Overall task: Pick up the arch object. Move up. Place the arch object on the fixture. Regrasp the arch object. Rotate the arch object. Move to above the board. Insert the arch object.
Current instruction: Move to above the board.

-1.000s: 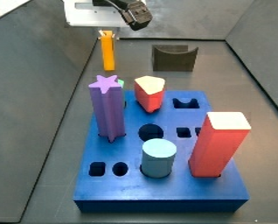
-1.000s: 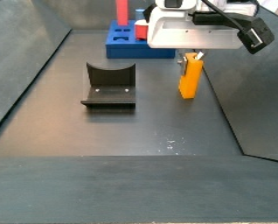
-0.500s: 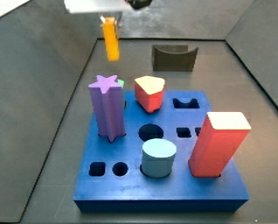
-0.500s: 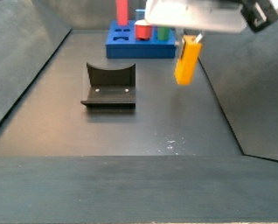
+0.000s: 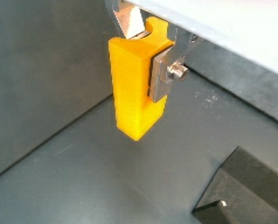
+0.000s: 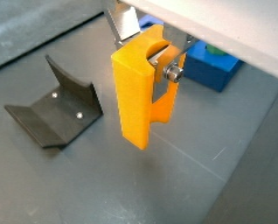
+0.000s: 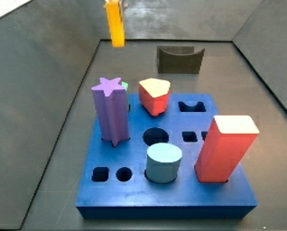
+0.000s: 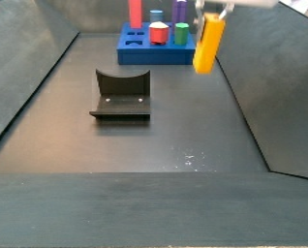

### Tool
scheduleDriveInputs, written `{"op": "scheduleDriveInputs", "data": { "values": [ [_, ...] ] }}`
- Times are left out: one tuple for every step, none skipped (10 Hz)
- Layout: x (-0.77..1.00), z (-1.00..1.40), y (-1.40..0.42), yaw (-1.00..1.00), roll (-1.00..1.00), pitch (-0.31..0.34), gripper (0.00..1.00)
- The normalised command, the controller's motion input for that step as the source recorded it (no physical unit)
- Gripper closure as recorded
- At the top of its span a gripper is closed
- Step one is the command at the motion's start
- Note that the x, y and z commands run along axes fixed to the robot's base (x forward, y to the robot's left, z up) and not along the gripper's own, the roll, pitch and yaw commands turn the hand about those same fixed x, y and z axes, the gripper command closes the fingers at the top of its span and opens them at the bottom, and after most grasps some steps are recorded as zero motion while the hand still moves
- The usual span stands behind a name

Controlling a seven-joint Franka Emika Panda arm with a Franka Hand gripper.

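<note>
In both wrist views the gripper (image 5: 155, 44) is clamping the upper end of the arch object (image 5: 136, 86), its 2 silver fingers (image 6: 173, 70) pressing in on opposite faces while the block is hanging upright, clear of the floor. In both side views the arch object (image 8: 210, 45) is hanging high, well apart from the fixture (image 8: 120, 95) and the board (image 7: 171, 158). With so little of it pinched, I think it could swing or slip and land crooked in the scoop.

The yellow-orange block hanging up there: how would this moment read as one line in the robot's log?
phase: move up | gripper: shut on yellow-orange arch block | block: upright, off floor | dark scooped fixture: empty | blue board: arch not inserted
</note>
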Motion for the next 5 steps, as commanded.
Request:
{"op": "scheduleDriveInputs", "data": {
  "values": [
    [0.06,1.00,-0.08,0.06,0.22,0.077,1.00],
    [0.05,1.00,-0.08,0.06,0.20,0.076,1.00],
    [0.05,1.00,-0.08,0.06,0.19,0.074,1.00],
    [0.05,1.00,-0.07,0.06,0.17,0.073,1.00],
    [0.05,1.00,-0.07,0.05,0.15,0.071,1.00]
  ]
}}
